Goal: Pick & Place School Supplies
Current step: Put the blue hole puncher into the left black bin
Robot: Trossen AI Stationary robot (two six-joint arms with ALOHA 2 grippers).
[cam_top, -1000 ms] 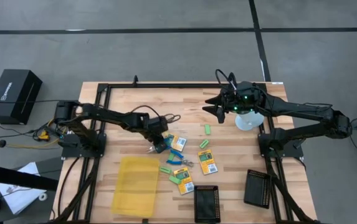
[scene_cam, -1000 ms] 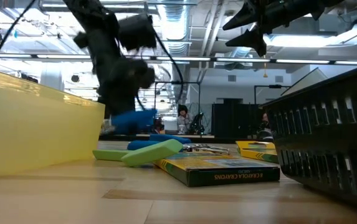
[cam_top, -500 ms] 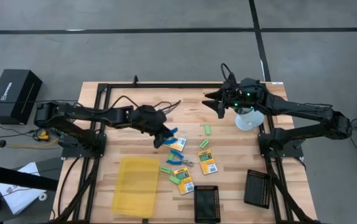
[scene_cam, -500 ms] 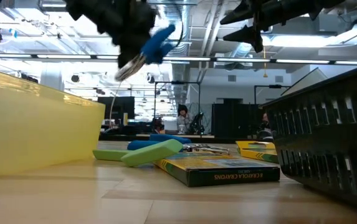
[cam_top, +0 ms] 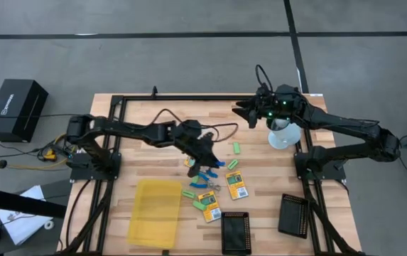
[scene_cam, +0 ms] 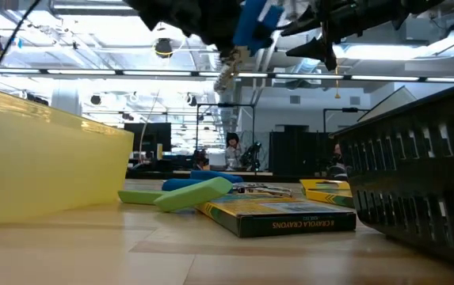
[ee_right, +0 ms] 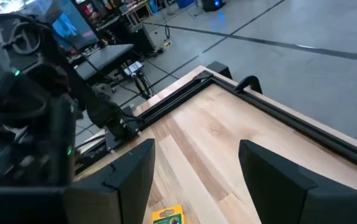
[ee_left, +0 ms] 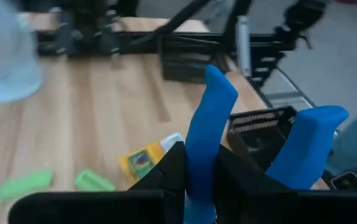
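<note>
Left gripper lifts blue-handled pliers above the wooden bench.

Clenched on the blue handles, it hangs over the scattered yellow-orange packs and green blocks, beside the yellow tray. The right gripper waits raised near the far edge, fingers spread and holding nothing. Grey floor surrounds the bench; a lit workshop lies beyond.

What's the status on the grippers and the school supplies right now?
Left gripper shut on blue-handled pliers, lifted above table. Right gripper open, empty, waiting high at far side. Nothing in the way.
</note>
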